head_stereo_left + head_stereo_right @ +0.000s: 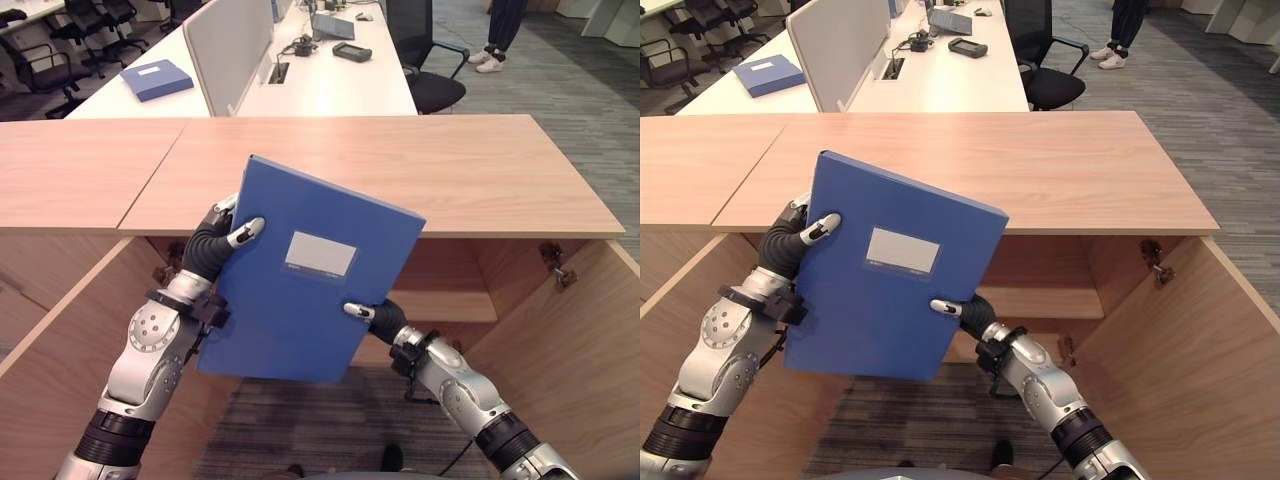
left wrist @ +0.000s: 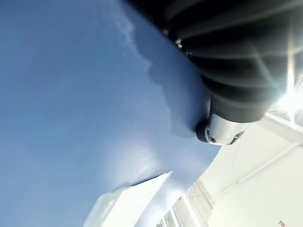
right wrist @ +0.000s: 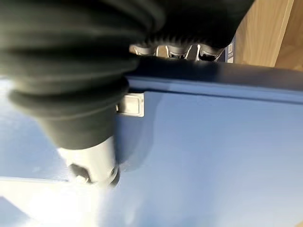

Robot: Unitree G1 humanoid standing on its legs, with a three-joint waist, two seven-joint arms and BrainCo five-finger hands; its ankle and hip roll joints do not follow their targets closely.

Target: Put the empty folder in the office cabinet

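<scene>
I hold a blue box folder (image 1: 300, 285) with a grey label, tilted, in the air in front of the open wooden cabinet (image 1: 450, 280). My left hand (image 1: 215, 240) grips its left edge, thumb curled over the front face. On the folder's lower right edge my right hand (image 1: 378, 315) is closing, thumb on the front and fingers behind. The cabinet's shelf (image 1: 445, 305) shows behind the folder. The folder's blue face (image 2: 71, 94) and my left thumb lie close up in the left wrist view. In the right wrist view my right thumb is over the folder's face (image 3: 213, 156).
The cabinet's wooden top (image 1: 400, 170) runs across the view, with open doors (image 1: 590, 340) at both sides. Behind it stands a white desk (image 1: 330, 80) with a second blue folder (image 1: 157, 79), a divider and devices. A black chair (image 1: 430, 60) and a person's shoes (image 1: 488, 60) are at the back right.
</scene>
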